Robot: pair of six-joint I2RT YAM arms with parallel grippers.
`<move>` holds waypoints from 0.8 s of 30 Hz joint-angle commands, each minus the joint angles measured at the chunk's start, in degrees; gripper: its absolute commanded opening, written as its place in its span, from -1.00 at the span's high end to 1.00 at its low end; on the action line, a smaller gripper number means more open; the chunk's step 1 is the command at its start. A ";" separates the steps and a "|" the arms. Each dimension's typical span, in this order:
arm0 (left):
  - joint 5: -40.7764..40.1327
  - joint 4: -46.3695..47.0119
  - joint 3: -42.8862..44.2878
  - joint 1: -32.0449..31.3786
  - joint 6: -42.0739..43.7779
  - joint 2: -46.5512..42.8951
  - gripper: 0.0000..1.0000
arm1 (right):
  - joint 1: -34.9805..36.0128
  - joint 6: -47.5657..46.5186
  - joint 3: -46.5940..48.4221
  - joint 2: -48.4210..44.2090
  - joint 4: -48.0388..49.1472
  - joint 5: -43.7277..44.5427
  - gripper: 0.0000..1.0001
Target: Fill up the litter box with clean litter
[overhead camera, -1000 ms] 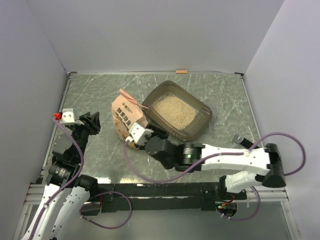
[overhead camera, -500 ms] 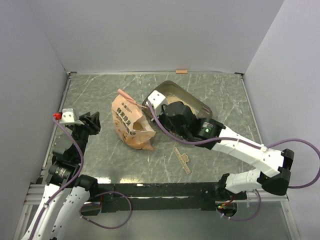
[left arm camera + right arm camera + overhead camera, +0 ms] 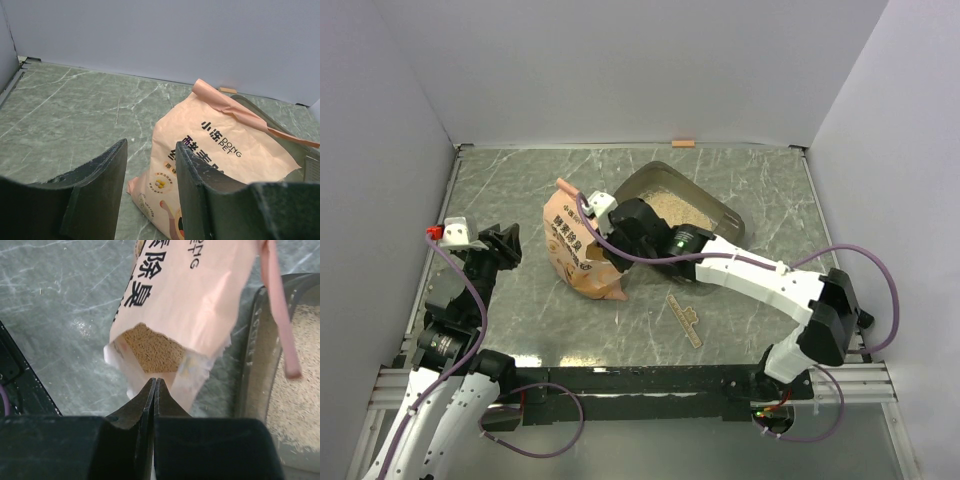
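Observation:
The orange-pink bag [image 3: 570, 245] lies on the table left of the dark litter box [image 3: 720, 215], which holds pale litter [image 3: 665, 203]. In the right wrist view the bag [image 3: 190, 295] shows an open mouth full of tan litter [image 3: 150, 350], with the box rim [image 3: 252, 340] to its right. My right gripper [image 3: 155, 381] is shut, its tips right over the near lip of that mouth. Whether they pinch the film I cannot tell. My left gripper [image 3: 505, 245] stands open and empty at the left. The bag [image 3: 220, 155] lies beyond its fingers [image 3: 102, 175].
A small tan strip [image 3: 685, 320] lies on the table in front of the litter box. A thin pink strip [image 3: 280, 315] hangs off the bag's top over the box rim. A small orange piece [image 3: 683, 142] sits at the back wall. White walls close in three sides.
My right arm went from the bag's near end to over the litter box, then left over the bag, and its jaws closed. The tan strip now shows on the table. The left arm is still.

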 commanded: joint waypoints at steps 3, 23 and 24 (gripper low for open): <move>-0.41 0.93 1.08 -0.08 -0.32 -0.44 0.02 | -1.77 4.13 3.90 2.98 6.20 -4.62 1.00; -0.41 0.93 1.08 -0.08 -0.23 -0.27 0.02 | -3.09 8.54 7.94 9.31 8.05 -5.85 -0.99; -0.32 0.85 1.08 -0.08 -0.23 -0.27 0.02 | -3.09 8.45 7.85 9.05 8.05 -5.77 -0.99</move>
